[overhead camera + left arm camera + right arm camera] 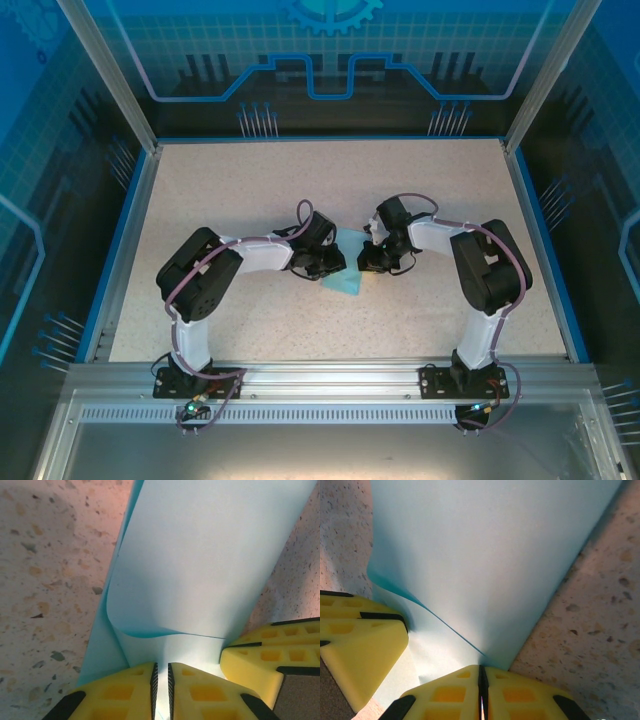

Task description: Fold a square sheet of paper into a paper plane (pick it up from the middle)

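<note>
Left gripper: I read its yellow fingers as nearly together, with a slim slit between the ribbed pads. The paper's lower edge runs down into that slit. I cannot tell whether the pads press it or merely flank it.

Right gripper: jaws nearly closed, and I see the paper's edge pinched at the seam between the fingers.

Square sheet of paper: light blue and plain, near the middle of the speckled table, which I see from above. The left gripper sits at its 9 o'clock and the right gripper at its 3 o'clock. It is no longer flat. In the left wrist view an upper layer curls over a lower one, its rolled edge just above the fingertips. In the right wrist view the sheet fans up toward 12 o'clock from the pinch, with a raised fold running off to 10 o'clock.

Cross-sightings: the right gripper's finger shows at 4 o'clock in the left wrist view, and the left gripper's finger at 8 o'clock in the right wrist view. Both tools are just beside each other on the same edge.
</note>
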{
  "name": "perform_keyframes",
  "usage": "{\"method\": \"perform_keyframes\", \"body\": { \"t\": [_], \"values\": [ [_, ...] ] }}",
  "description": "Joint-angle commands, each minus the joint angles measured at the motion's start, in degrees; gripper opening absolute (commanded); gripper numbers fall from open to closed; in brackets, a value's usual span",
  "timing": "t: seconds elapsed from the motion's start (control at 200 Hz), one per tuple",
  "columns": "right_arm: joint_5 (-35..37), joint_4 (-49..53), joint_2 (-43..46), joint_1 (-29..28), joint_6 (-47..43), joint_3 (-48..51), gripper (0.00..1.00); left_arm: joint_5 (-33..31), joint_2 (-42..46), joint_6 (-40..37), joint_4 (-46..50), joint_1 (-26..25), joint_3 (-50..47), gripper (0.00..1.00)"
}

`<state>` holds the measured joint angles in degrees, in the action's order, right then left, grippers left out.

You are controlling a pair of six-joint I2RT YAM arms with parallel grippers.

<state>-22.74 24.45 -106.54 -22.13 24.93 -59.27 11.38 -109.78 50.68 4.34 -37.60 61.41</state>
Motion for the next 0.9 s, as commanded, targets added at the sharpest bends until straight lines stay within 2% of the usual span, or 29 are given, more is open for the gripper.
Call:
{"method": "perform_keyframes", "body": {
  "t": [0.0,0.075,0.225,0.65,0.895],
  "values": [
    [5.19,2.35,-3.35,-0.06,-1.19,1.07,0.11,1.64,0.71,0.10,-2.31,0.78,0.39,0.19],
    [5.17,2.22,-3.29,-0.06,-1.21,1.04,0.11,2.13,1.96,-0.41,-3.63,0.79,0.77,0.20],
    [5.11,2.18,-3.59,-0.10,-1.20,1.00,0.10,-0.77,0.71,-2.24,-0.35,0.89,2.92,0.20],
    [5.14,2.10,-3.50,0.13,-1.23,1.19,0.11,-6.82,-3.16,-0.44,4.73,0.95,2.20,0.19],
    [5.04,2.08,-3.33,0.11,-1.24,1.42,0.10,-8.56,-0.21,-0.09,3.36,1.04,0.47,0.19]
  ]
}}
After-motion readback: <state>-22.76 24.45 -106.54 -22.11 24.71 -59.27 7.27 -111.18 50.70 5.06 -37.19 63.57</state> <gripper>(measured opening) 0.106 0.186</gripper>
